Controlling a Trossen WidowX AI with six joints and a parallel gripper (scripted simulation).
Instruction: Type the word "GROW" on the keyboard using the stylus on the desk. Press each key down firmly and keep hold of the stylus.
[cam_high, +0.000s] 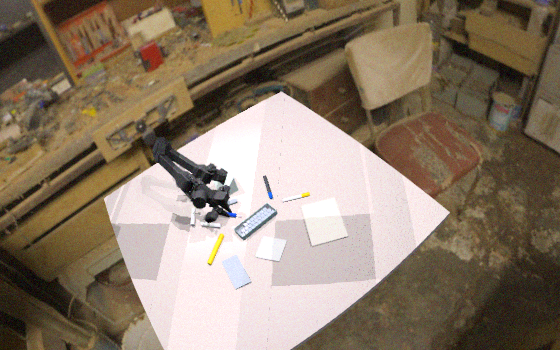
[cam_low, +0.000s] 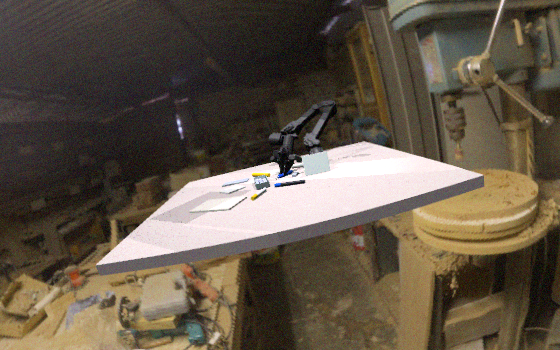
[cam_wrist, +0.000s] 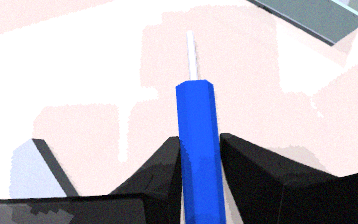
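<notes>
The blue stylus (cam_high: 231, 215) (cam_low: 285, 174) (cam_wrist: 196, 107) has a thin white tip that points up and away from the fingers in the wrist view. My gripper (cam_wrist: 199, 144) is shut on it, with a black finger against each side of the blue barrel. The stylus is low, at or just above the table; the exact gap cannot be told. The keyboard (cam_high: 256, 221) (cam_low: 261, 183) has a dark teal case and pale keys. It lies beyond the stylus tip, and only a case corner (cam_wrist: 320, 17) shows in the wrist view, with no key letters readable.
A yellow marker (cam_high: 216, 249), a black pen with a blue end (cam_high: 268, 187) and a white pen with a yellow end (cam_high: 296, 197) lie around the keyboard. Pads (cam_high: 324, 222) (cam_high: 271, 249) (cam_high: 236, 272) lie beyond it. White sticks (cam_high: 193, 216) (cam_high: 210, 225) and an upright panel (cam_low: 317, 163) are near the arm.
</notes>
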